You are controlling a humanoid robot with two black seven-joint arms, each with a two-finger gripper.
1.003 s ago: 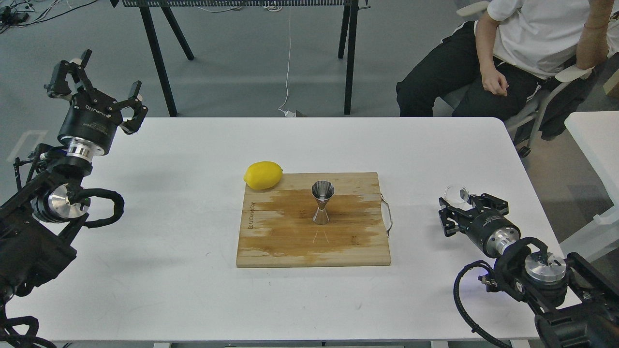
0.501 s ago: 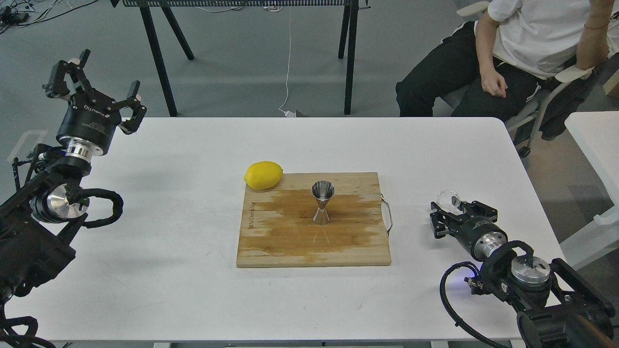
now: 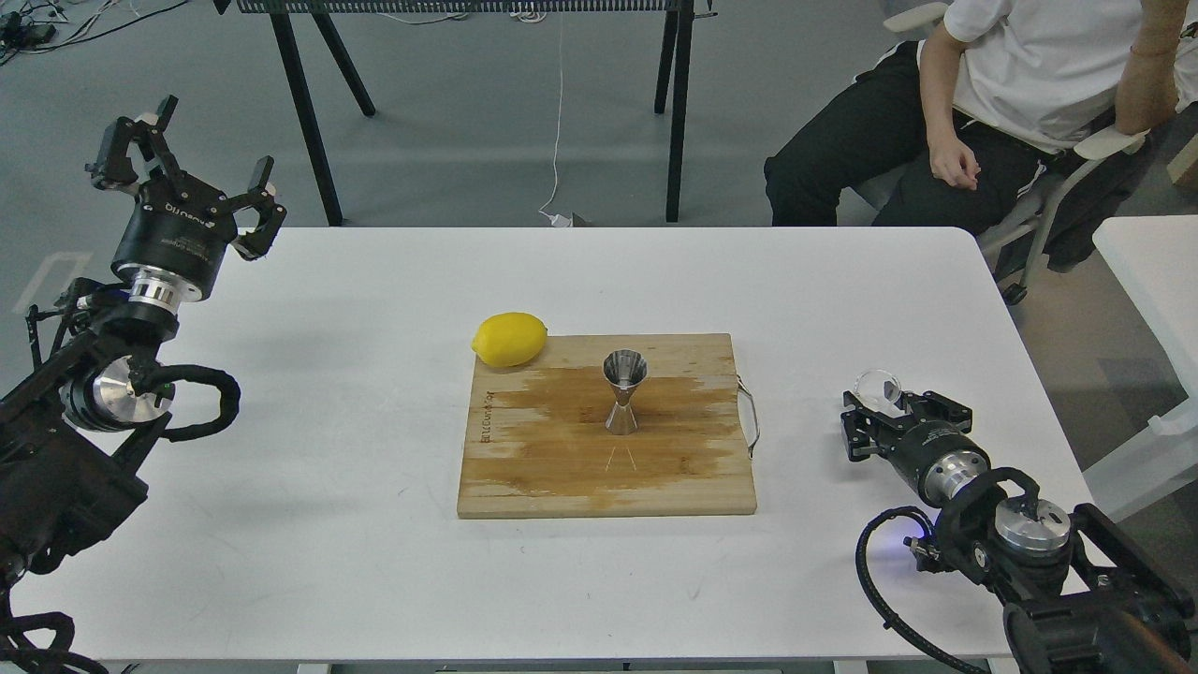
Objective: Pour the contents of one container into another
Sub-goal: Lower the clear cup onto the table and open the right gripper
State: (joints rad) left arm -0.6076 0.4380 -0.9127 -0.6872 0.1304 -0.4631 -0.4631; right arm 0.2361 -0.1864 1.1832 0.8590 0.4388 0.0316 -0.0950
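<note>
The steel jigger point(image 3: 623, 391) stands upright in the middle of the wooden cutting board point(image 3: 562, 468). The small clear glass cup point(image 3: 878, 385) is low over the table to the right of the board, between the fingers of my right gripper point(image 3: 887, 406), which is shut on it. The cup looks tilted, its round mouth facing up and away. About two cup widths of bare table separate it from the board's metal handle point(image 3: 749, 417). My left gripper point(image 3: 201, 154) is raised at the table's far left corner, open and holding nothing.
A yellow lemon point(image 3: 510, 339) rests at the board's back left corner, partly on the white table point(image 3: 328, 524). A seated person point(image 3: 1011, 103) is beyond the table's far right corner. Black table legs point(image 3: 674, 112) stand behind. A second white table point(image 3: 1156, 271) is at the right.
My right gripper with the glass cup swung left toward the board, then came back a little to the right and lower. The left arm barely moved; the jigger and the lemon stayed put.
</note>
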